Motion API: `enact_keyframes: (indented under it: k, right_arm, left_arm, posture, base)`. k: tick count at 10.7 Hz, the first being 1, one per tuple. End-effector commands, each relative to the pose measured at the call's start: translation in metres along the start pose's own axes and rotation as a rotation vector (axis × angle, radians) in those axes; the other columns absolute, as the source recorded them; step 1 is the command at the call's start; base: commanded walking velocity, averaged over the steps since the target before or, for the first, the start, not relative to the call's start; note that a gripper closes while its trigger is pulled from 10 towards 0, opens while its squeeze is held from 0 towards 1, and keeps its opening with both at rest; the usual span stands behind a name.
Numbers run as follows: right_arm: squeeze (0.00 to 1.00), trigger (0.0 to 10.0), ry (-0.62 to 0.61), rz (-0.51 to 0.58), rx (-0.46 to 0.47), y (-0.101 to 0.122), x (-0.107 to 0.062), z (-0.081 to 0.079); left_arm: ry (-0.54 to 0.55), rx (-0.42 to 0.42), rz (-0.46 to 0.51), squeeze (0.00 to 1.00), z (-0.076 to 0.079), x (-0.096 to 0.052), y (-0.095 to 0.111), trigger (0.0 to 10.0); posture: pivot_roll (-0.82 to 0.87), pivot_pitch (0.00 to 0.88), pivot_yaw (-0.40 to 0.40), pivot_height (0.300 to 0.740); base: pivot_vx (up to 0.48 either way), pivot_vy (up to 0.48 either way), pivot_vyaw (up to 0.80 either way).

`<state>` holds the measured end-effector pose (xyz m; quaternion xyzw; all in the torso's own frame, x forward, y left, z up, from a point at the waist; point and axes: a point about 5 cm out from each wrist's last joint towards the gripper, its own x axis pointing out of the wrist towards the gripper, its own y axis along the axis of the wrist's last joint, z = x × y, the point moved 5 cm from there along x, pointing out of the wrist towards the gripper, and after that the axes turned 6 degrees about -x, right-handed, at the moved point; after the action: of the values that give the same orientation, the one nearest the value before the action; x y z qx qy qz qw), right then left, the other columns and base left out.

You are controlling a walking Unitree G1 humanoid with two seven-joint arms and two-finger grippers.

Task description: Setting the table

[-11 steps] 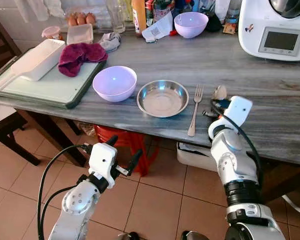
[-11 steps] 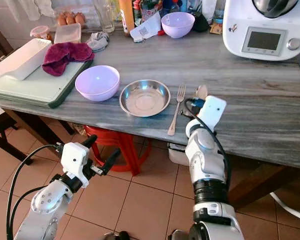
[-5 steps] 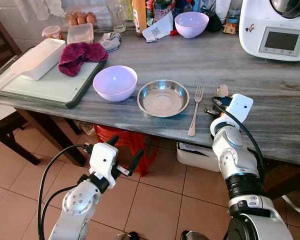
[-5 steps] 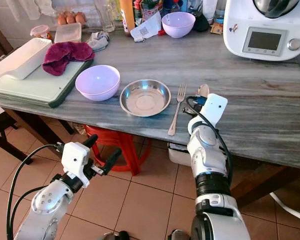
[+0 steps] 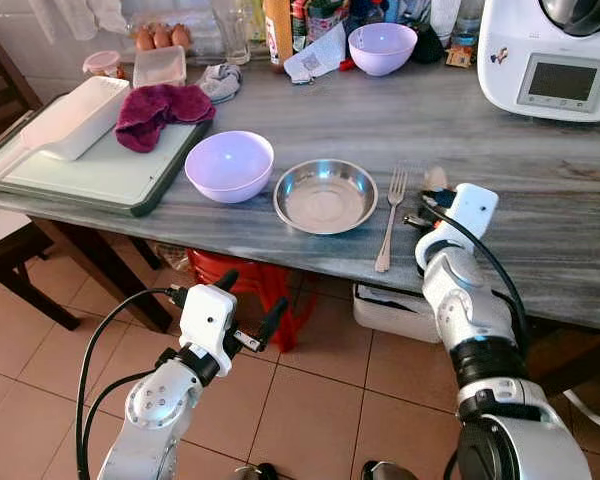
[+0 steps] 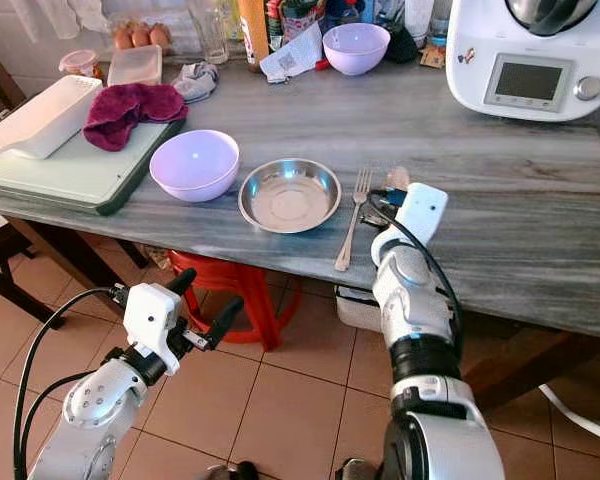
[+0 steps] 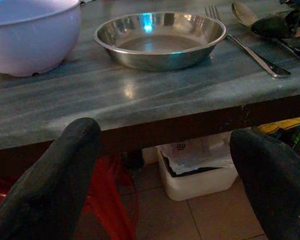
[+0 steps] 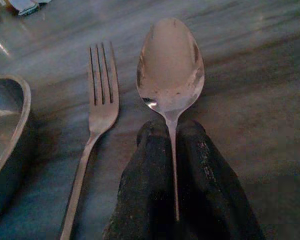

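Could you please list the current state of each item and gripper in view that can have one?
Spoon: on the table, handle pinched by the right gripper.
Right gripper: shut on the spoon, at the table.
Fork: lying flat, beside the steel dish.
Steel dish: upright, empty.
Lilac bowl: upright, empty.
Left gripper: open, empty, below the table edge.
Far lilac bowl: upright.

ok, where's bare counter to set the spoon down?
Bare counter lies right of the fork, where the right tool holds the spoon, out toward the white appliance. Left is crowded: steel dish, purple bowl, green tray.
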<state>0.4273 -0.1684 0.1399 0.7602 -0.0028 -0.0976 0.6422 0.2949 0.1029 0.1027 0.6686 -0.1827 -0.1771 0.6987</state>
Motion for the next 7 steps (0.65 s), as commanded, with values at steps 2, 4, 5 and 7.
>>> enact_keyframes:
  k: [2,4,5,7]
  right_arm:
    - [0.2,10.0,0.018,-0.069,-0.006,-0.0174,-0.0009,-0.0065]
    - [1.0,10.0,0.006,-0.085,-0.024,-0.0221,-0.0013,-0.0048]
    - [1.0,10.0,0.01,-0.082,-0.013,-0.0217,-0.001,-0.0048]
    - [1.0,10.0,0.002,-0.08,-0.014,-0.0211,-0.0011,-0.0019]
  left_arm:
    - [0.009,0.009,-0.01,0.0,-0.0014,-0.0015,-0.0003,10.0]
    - [0.008,0.007,-0.009,0.0,-0.0008,-0.0013,-0.0004,10.0]
    - [0.008,0.007,-0.008,0.0,-0.0009,-0.0007,-0.0001,10.0]
    - [0.006,0.011,-0.006,0.0,-0.0011,0.0007,0.0005,10.0]
  posture:
    - [-0.05,0.191,0.08,0.74]
    - [-0.05,0.188,0.081,0.74]
    - [-0.05,0.187,0.081,0.74]
    - [-0.05,0.184,0.082,0.74]
  base:
    - [0.0,0.0,0.0]
    - [0.0,0.0,0.0]
    - [0.0,0.0,0.0]
    - [0.0,0.0,0.0]
